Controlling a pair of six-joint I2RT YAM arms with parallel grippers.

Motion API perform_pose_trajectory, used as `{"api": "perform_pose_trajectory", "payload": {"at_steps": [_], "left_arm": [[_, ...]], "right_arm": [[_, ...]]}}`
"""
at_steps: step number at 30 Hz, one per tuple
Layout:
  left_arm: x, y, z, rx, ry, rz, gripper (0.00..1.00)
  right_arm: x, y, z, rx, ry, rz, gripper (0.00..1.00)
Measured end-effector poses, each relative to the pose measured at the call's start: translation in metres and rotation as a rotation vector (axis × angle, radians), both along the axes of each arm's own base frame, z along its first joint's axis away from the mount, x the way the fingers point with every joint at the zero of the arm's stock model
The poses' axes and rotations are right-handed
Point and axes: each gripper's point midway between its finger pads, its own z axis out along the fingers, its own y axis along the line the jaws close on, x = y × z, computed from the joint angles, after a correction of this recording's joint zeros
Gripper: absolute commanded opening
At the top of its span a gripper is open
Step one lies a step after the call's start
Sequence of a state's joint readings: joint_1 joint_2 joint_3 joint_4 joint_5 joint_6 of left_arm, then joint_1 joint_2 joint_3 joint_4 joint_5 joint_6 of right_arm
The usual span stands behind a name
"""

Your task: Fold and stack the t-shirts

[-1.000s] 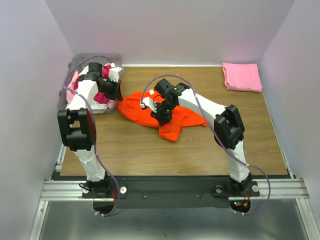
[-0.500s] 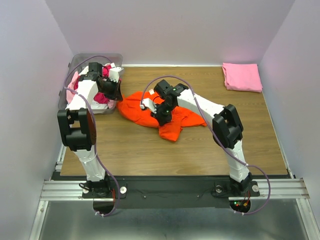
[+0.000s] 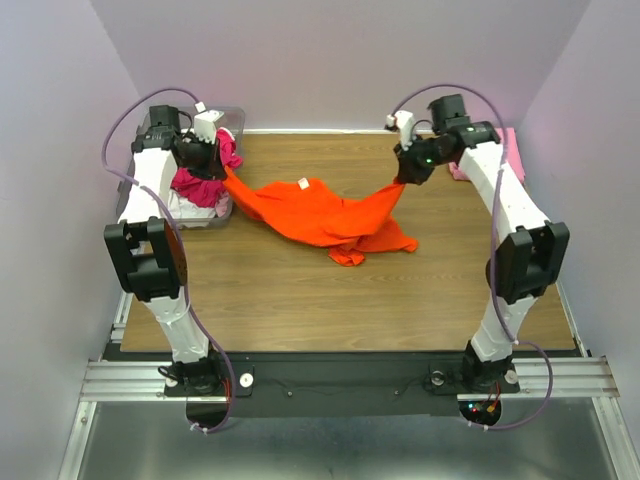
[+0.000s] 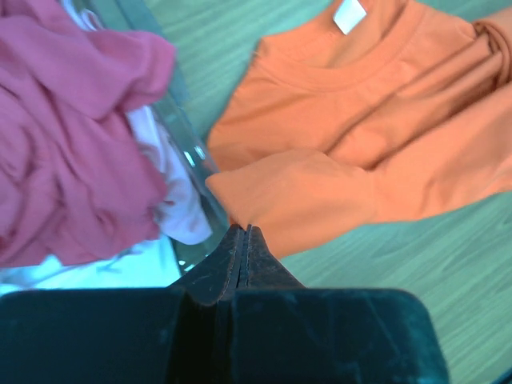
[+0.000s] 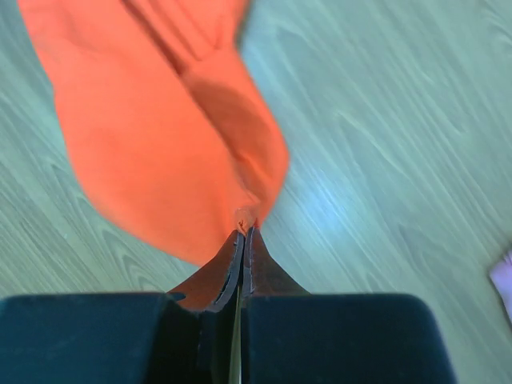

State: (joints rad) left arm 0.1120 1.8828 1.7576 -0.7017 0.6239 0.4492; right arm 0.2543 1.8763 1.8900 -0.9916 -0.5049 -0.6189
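T-shirts, counted in the overhead view: one orange t-shirt [image 3: 320, 215] at centre frame and one pink t-shirt [image 3: 514, 142] folded flat in the upper right corner, partly behind the right arm. One magenta t-shirt [image 3: 205, 185] is heaped with white cloth [image 3: 185, 207] at upper left; we cannot tell how many white pieces there are.

The heap sits in a single clear plastic bin [image 3: 232, 112] with thin, glossy, straight walls. All the cloth is soft, matte and creased.

We see two pincers, both pressed together on the orange t-shirt. The left gripper [image 3: 223, 168] pinches a sleeve edge just beside the bin wall. The right gripper [image 3: 402, 178] pinches a rounded fold of fabric at upper right.

The garment hangs between them as a sagging band. Its middle and a bunched lower part lie on the table [image 3: 300, 295], and the round ribbed collar faces up with one white label [image 4: 350, 14] inside.

Wood-grain board shows across the lower half of the frame, between the garment and the arm bases. Plain walls [image 3: 330, 60] border the table at left, right and top.
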Motion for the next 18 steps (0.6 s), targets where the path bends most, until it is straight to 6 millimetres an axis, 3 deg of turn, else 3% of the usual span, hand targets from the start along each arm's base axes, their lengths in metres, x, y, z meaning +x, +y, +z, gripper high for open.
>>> {"api": "perform_pose_trajectory", "payload": {"at_steps": [4,10,18], "left_arm": [[0.006,0.004,-0.001,0.004,-0.001,0.003,0.0],[0.006,0.004,-0.006,-0.005,0.018,-0.002,0.0],[0.002,0.005,0.009,-0.048,-0.046,-0.02,0.0]], "right_arm": [[0.005,-0.033,0.014,0.03,-0.004,-0.1,0.0],[0.007,-0.068,0.003,0.079,0.072,-0.218,0.0],[-0.001,-0.101,-0.002,0.113,0.126,-0.346,0.0]]}}
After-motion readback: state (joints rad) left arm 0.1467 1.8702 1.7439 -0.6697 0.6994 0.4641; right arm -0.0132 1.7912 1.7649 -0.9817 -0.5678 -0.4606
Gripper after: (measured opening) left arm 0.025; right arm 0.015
